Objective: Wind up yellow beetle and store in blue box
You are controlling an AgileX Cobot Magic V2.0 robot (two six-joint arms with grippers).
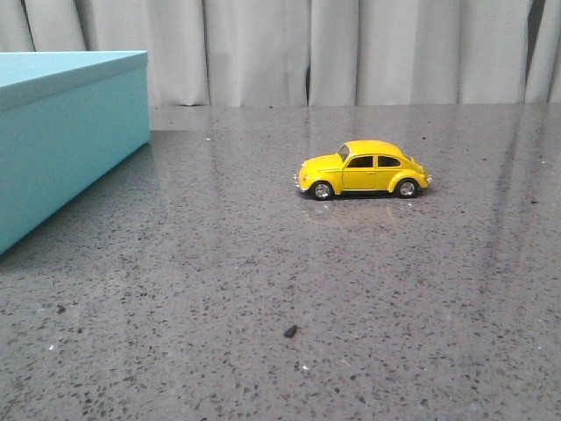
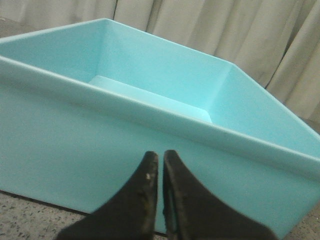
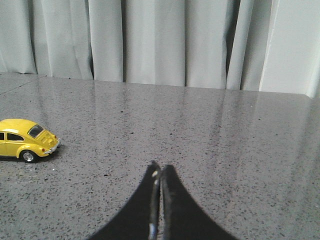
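The yellow beetle (image 1: 363, 169) stands on its wheels on the grey speckled table, right of centre, nose pointing left; its rear half also shows in the right wrist view as the yellow beetle (image 3: 25, 139). The blue box (image 1: 61, 132) fills the far left of the front view. In the left wrist view the blue box (image 2: 75, 135) is seen open, its inside bare. My left gripper (image 2: 160, 156) is shut and empty just in front of the box's near wall. My right gripper (image 3: 160, 169) is shut and empty over bare table, apart from the car. Neither gripper shows in the front view.
Grey curtains (image 1: 351, 48) hang behind the table's far edge. A small dark speck (image 1: 290, 331) lies on the table (image 1: 219, 289) toward the front. The box's lid is not seen in any view.
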